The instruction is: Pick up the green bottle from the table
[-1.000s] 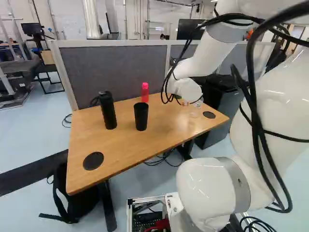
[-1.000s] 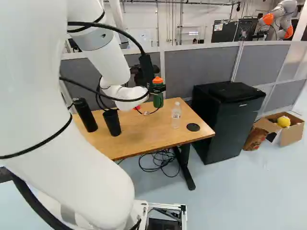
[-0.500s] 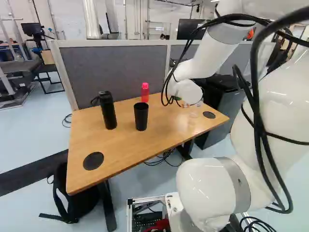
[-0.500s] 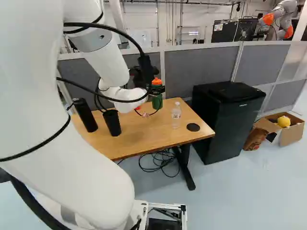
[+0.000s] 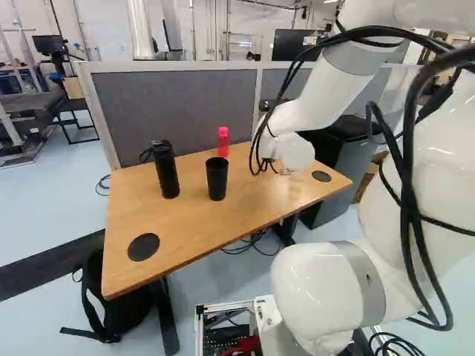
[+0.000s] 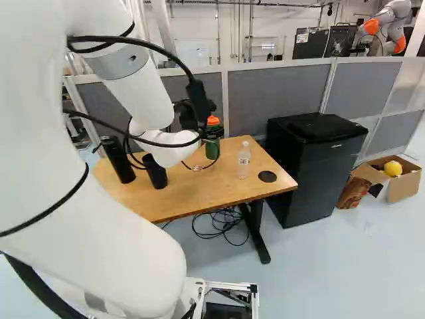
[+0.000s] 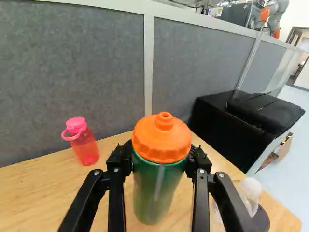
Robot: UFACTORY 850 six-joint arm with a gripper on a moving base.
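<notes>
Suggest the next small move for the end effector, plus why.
Probably a slight straight lift: the end effector appears closed on the green bottle from both sides, just below its orange cap, and the bottle looks upright. Whether its base touches the table, I can't tell.

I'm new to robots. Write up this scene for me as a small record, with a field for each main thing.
target: green bottle with an orange cap
hand: black hand, its fingers closed on the bottle from both sides
lifted: cannot tell whether the bottle clears the table
surface: wooden table
other bottles: red one with pink cap; clear one; tall black flask
cup: black cup, beside the flask
behind table: grey partition
</notes>
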